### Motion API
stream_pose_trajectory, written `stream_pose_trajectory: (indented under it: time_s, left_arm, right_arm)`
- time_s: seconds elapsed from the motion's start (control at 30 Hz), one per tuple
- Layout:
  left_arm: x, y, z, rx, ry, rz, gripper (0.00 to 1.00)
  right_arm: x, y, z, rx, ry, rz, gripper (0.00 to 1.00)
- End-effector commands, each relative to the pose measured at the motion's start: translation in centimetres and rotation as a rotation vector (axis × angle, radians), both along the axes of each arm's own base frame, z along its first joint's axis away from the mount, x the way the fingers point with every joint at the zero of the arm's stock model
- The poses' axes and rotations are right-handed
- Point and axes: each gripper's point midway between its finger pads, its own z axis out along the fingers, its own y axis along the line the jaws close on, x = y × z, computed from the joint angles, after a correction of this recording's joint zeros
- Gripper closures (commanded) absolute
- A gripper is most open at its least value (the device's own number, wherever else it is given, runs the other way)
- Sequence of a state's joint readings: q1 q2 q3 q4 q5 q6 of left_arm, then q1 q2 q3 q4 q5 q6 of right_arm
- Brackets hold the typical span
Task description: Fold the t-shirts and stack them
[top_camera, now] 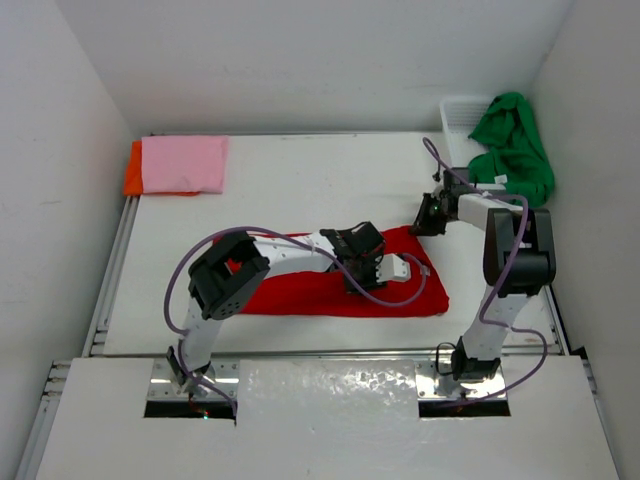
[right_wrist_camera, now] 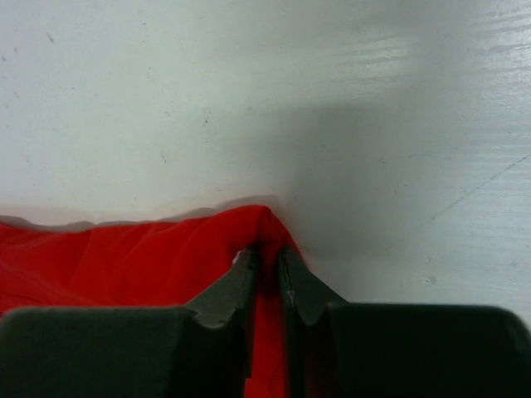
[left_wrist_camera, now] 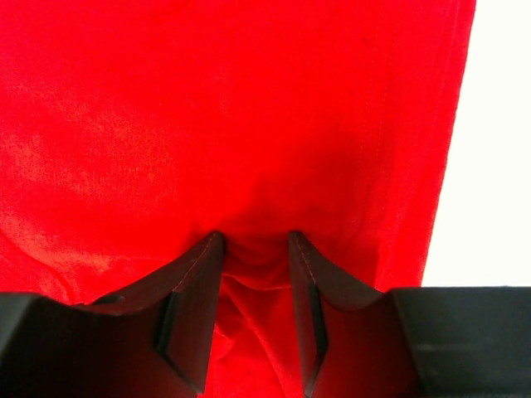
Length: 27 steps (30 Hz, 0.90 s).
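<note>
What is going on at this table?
A red shirt is being folded in the middle. The left gripper is part open around cloth near its centre, and the right gripper is shut on a far corner. A pink shirt lies folded on an orange shirt at far left. A green shirt sits bunched on the basket.

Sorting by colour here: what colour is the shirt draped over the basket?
The shirt is green; the top view shows it best.

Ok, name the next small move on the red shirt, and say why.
Probably open the right gripper to let go of the corner, then close the left one on the cloth: the right gripper pinches a corner of the red t-shirt, and the left gripper has cloth bunched between its jaws.
</note>
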State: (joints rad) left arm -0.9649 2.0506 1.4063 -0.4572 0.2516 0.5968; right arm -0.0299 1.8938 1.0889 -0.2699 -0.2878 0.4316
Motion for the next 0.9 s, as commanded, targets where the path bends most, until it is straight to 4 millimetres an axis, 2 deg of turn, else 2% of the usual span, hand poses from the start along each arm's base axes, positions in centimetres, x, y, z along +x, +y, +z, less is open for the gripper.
stream_pose_trajectory:
  time_s: [0.0,0.03,0.07,0.2,0.27,0.43,0.5,0.6,0.63,0.67,0.7,0.77,0.8,0.83,0.87]
  left_arm:
    - [0.0,-0.4,-0.1,-0.039,0.017,0.005,0.65]
    - [-0.1,-0.2,-0.4,-0.035,0.021,0.006,0.65]
    - [0.0,-0.2,-0.4,-0.036,0.021,0.009,0.65]
    - [-0.6,0.3,-1.2,-0.033,0.046,0.005,0.71]
    - [-1.0,0.6,-1.9,-0.028,0.058,0.002,0.72]
    - [-1.3,1.2,-2.6,-0.015,0.064,-0.002,0.72]
    - [-1.3,1.1,-2.5,-0.020,0.062,-0.005,0.72]
    - [-1.0,0.9,-2.1,-0.023,0.049,0.002,0.64]
    - [-0.5,0.8,-1.9,-0.019,0.031,0.015,0.54]
    - [-0.1,0.7,-1.4,-0.021,0.022,0.028,0.51]
    - [0.6,0.1,0.0,-0.031,0.013,0.047,0.49]
    - [2.2,-0.6,2.7,-0.069,0.005,0.086,0.45]
    - [3.4,-1.7,5.8,-0.116,0.000,0.111,0.43]
    - [3.9,-2.4,7.9,-0.159,0.008,0.113,0.42]
    - [5.3,-2.3,10.1,-0.200,-0.001,0.149,0.41]
  right_arm:
    - [2.6,0.0,1.9,0.012,-0.086,-0.028,0.88]
    - [2.8,-0.3,2.1,0.004,-0.096,-0.038,0.96]
    - [2.9,-0.7,2.1,-0.010,-0.099,-0.051,1.00]
    - [3.0,-4.0,2.2,-0.028,-0.105,-0.214,1.00]
    - [3.6,-4.4,2.5,0.008,-0.142,-0.249,1.00]
    - [4.3,-3.7,2.5,0.059,-0.144,-0.239,1.00]
    - [4.5,-4.0,2.6,0.051,-0.151,-0.244,0.91]
    - [4.6,-4.2,2.9,0.035,-0.153,-0.239,0.87]
    - [4.8,-4.1,3.2,0.037,-0.169,-0.219,0.86]
    - [4.9,-3.4,3.8,0.067,-0.191,-0.182,0.83]
    - [5.5,-3.0,5.1,0.077,-0.245,-0.148,0.74]
    - [5.3,-2.3,6.0,0.083,-0.271,-0.080,0.63]
    - [5.0,-2.2,6.0,0.080,-0.256,-0.070,0.58]
    - [4.9,-2.3,6.2,0.072,-0.259,-0.058,0.57]
    - [4.8,-2.3,6.1,0.069,-0.250,-0.059,0.56]
